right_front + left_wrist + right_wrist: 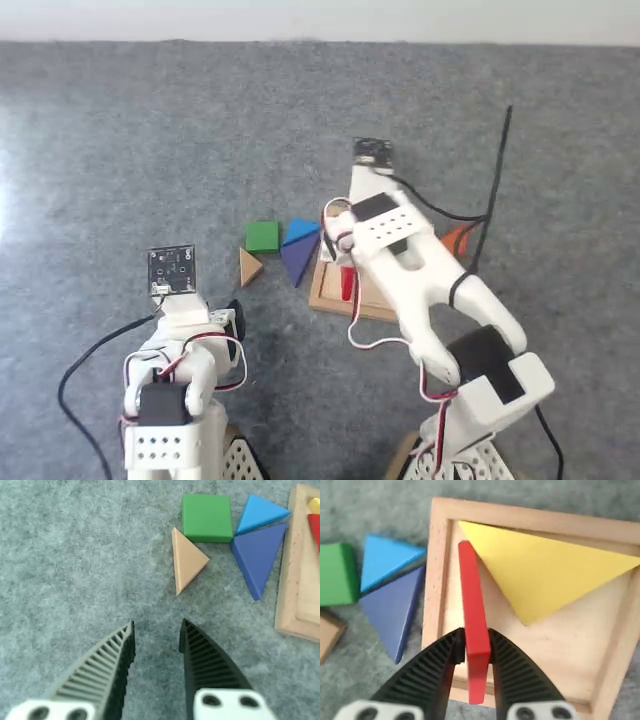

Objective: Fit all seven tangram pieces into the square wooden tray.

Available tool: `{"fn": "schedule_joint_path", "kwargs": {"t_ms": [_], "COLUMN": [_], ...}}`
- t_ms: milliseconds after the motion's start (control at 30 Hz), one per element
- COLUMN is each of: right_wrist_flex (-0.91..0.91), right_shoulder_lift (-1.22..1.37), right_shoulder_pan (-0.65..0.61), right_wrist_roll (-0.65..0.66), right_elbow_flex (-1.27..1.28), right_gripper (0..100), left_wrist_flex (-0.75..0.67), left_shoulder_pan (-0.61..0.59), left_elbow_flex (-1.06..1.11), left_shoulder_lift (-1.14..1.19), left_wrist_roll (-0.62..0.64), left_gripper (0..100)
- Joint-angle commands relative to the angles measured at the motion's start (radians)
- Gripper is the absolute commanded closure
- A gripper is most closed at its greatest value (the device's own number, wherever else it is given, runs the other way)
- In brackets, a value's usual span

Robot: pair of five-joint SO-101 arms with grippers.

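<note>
The square wooden tray (438,575) holds a big yellow triangle (540,575) flat against its far side. My right gripper (475,647) is shut on a red piece (472,605), held on edge over the tray's left part; in the high view it hangs at the tray (325,290) as a red piece (347,282). On the carpet left of the tray lie a green square (206,517), a light blue triangle (257,512), a dark blue triangle (256,555) and a tan triangle (186,560). My left gripper (156,630) stands open near the carpet, short of the tan triangle.
An orange piece (456,239) lies right of the tray, partly behind the right arm. A black cable (497,170) runs across the grey carpet at the back right. Open carpet spreads to the left and far side.
</note>
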Motion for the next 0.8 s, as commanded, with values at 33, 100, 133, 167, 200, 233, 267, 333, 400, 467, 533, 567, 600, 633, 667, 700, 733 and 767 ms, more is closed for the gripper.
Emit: {"fn": "schedule_joint_path", "kwargs": {"t_ms": [33,100,133,167,200,233,267,333,400,467,533,567,600,633,667,700,733,767], "right_wrist_flex": [0.007,0.005,0.005,0.005,0.001,-0.008,-0.013,-0.018,-0.025,-0.031,-0.05,-0.07,-0.09,-0.111,-0.128,-0.136,-0.137,-0.137], "right_shoulder_lift": [0.001,0.001,0.001,0.001,0.001,-0.001,-0.001,0.001,0.002,0.002,0.002,0.002,0.004,0.004,0.004,0.004,0.004,0.004], "right_shoulder_pan": [0.033,0.021,0.013,0.01,0.005,0.004,0.002,-0.005,-0.025,-0.048,-0.058,-0.058,-0.058,-0.054,-0.054,-0.056,-0.059,-0.061], "right_wrist_roll": [-0.037,-0.037,-0.037,-0.038,-0.041,-0.044,-0.044,-0.046,-0.046,-0.066,-0.107,-0.115,-0.11,-0.103,-0.095,-0.094,-0.094,-0.094], "right_elbow_flex": [-0.021,-0.023,-0.023,-0.023,-0.023,-0.023,-0.023,-0.025,-0.032,-0.034,-0.034,-0.031,-0.031,-0.029,-0.029,-0.029,-0.029,-0.029], "right_gripper": [94.7,94.4,94.4,94.4,94.4,94.4,94.3,94.3,93.1,89.8,87.3,87.3,87.9,88.7,89.6,90.1,90.3,90.4], "left_wrist_flex": [0.005,0.005,0.005,0.005,0.005,0.005,0.005,0.005,0.005,0.005,0.005,0.005,0.005,0.005,0.005,0.005,0.005,0.005], "left_shoulder_pan": [-0.005,-0.005,-0.005,-0.005,-0.005,-0.005,-0.005,-0.005,-0.005,-0.005,-0.005,-0.005,-0.005,-0.005,-0.005,-0.005,-0.005,-0.005], "left_elbow_flex": [-0.012,-0.012,-0.012,-0.012,-0.012,-0.012,-0.012,-0.012,-0.012,-0.012,-0.012,-0.012,-0.012,-0.012,-0.012,-0.012,-0.012,-0.012], "left_shoulder_lift": [-0.014,-0.014,-0.014,-0.014,-0.014,-0.014,-0.014,-0.014,-0.014,-0.014,-0.014,-0.014,-0.014,-0.014,-0.014,-0.014,-0.014,-0.014], "left_wrist_roll": [0.009,0.009,0.009,0.009,0.009,0.009,0.009,0.009,0.009,0.009,0.009,0.009,0.009,0.009,0.009,0.009,0.009,0.009], "left_gripper": [86,86,86,86,86,86,86,86,86,86,86,86,86,86,86,86,86,86]}}
